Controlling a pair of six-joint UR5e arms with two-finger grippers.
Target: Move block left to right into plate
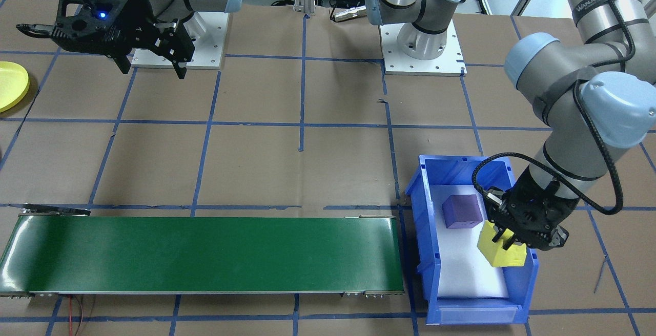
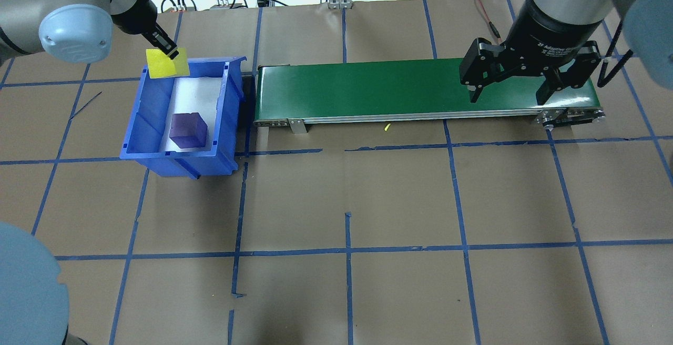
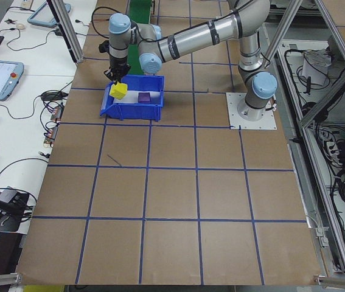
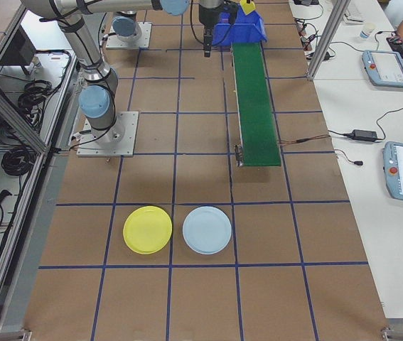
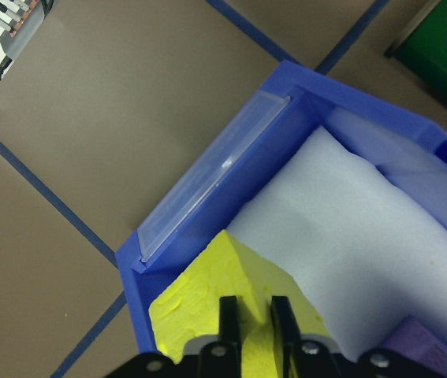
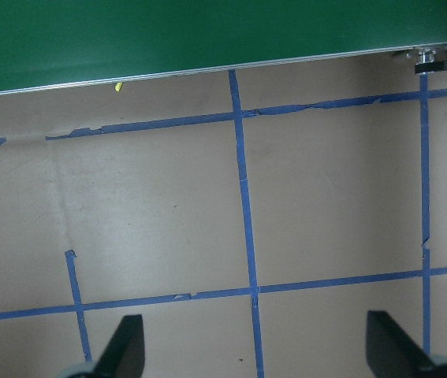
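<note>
My left gripper [image 1: 505, 241] is shut on a yellow block [image 1: 505, 254], pinching its upper part. It holds the block tilted over the far end of the blue bin [image 2: 226, 103]. The left wrist view shows the yellow block [image 5: 223, 276] over the bin's corner. A purple block [image 2: 188, 130] lies on the bin's white liner. My right gripper [image 2: 507, 97] hangs open and holds nothing, over the table beside the right end of the green conveyor [image 2: 394, 90]. The yellow plate [image 4: 148, 229] lies flat on the table, far out on my right side.
A light blue plate [image 4: 207, 229] lies next to the yellow one. The conveyor runs between the bin and the right gripper. Blue tape lines cross the brown table. Tablets and cables lie on side desks beyond the table's ends.
</note>
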